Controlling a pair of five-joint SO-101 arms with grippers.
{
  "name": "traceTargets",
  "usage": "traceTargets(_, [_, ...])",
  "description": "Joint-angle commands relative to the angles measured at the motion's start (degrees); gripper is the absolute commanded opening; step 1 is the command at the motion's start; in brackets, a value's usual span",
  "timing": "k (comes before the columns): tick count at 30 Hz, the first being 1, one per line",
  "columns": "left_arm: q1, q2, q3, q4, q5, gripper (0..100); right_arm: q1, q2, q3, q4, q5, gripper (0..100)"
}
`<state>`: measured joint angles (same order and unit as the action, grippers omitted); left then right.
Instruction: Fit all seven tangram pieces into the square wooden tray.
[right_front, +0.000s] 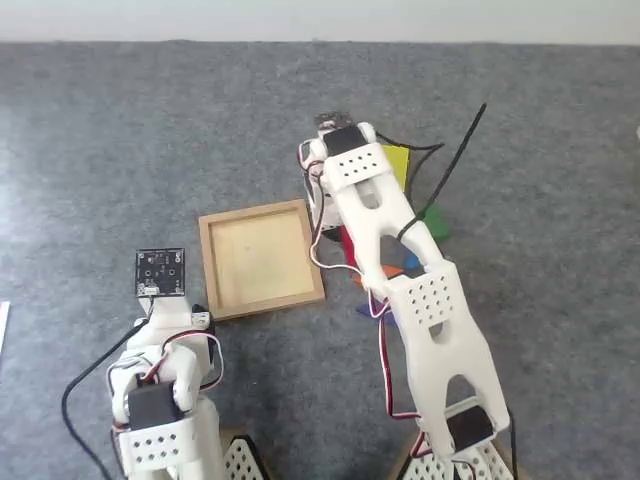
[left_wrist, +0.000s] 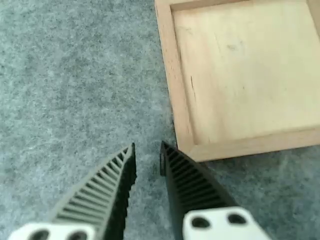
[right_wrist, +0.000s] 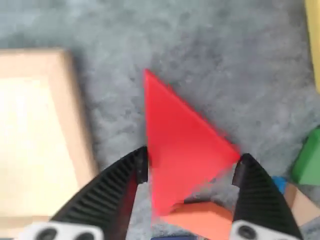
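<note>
Square wooden tray (right_front: 258, 255) lies flat mid-tabletop (right_front: 110, 140), nothing in it. Left claw (left_wrist: 147, 147) sits low over the grey felt just beside a tray corner, fingers slightly apart w/ nothing between.

Right claw (right_wrist: 194, 157) is just beside the tray's other side, spread wide and clamped on the red triangle (right_wrist: 175, 135), one finger against each edge. Can't tell if the triangle is off the felt. An orange piece (right_wrist: 200, 220) touches the red triangle's near end. Green piece (right_wrist: 307, 160), blue piece (right_wrist: 278, 184) and yellow piece (right_front: 398, 165) lie near, all outside the tray.
</note>
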<state>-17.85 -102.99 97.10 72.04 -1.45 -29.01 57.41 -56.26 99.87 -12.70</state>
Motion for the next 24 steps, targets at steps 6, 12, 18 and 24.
traceTargets(6, [0.1,-1.1,-0.7,0.2,0.0,8,-0.7,-1.5,-6.4,2.6,0.4,27.7])
traceTargets(12, [0.1,-1.1,-0.7,0.2,0.0,8,0.7,-1.0,-4.9,2.7,0.4,28.1])
traceTargets(18, [0.1,-1.1,-0.7,0.2,0.0,8,-3.5,-1.8,-1.0,2.9,-1.2,33.4])
traceTargets(24, [0.1,-1.1,-0.7,0.2,0.0,8,-1.8,-2.2,-0.9,2.9,3.0,39.8])
